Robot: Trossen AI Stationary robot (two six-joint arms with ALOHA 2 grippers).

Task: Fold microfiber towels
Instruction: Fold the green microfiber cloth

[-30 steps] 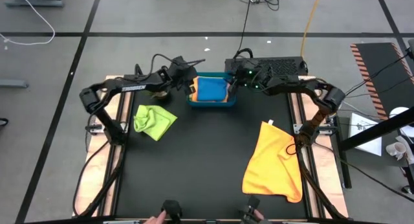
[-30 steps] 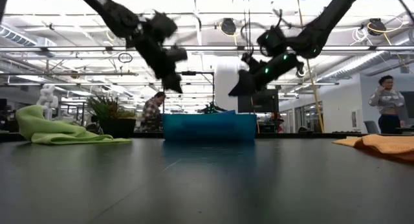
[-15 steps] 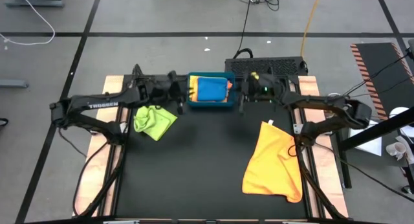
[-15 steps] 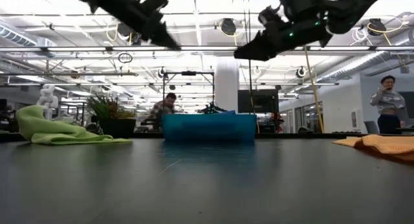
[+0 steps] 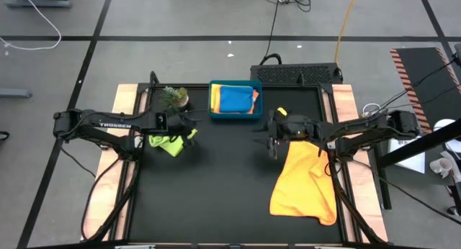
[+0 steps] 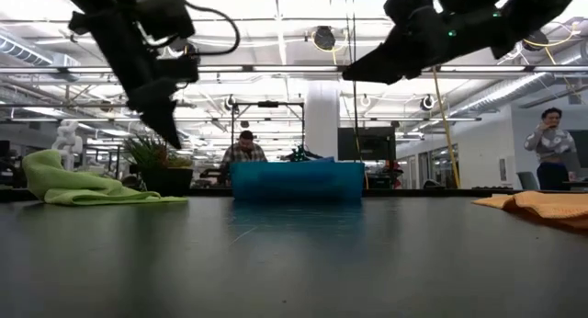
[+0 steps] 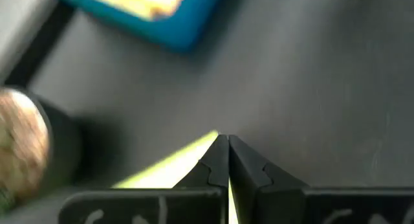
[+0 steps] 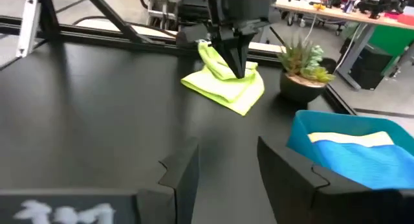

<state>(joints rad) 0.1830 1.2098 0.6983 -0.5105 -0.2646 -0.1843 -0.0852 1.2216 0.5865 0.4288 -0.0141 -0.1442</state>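
Your table point(image 5: 230, 184) carries an orange towel point(image 5: 306, 178) near its right edge and a lime green towel point(image 5: 170, 141) near the left edge. The teal tray point(image 5: 235, 112) at the far edge holds a blue towel point(image 5: 234, 98). Your left gripper point(image 5: 189, 128), jaws closed and empty, hovers above the lime towel. Your right gripper point(image 5: 268, 139), jaws parted and empty, hangs by the orange towel's far corner.

Teal tray point(image 5: 235, 113) at the far middle of the black table point(image 5: 223, 191); small potted plant point(image 5: 173, 98) just beside it. Seated person point(image 6: 243, 153) beyond, another point(image 6: 548, 145) standing.
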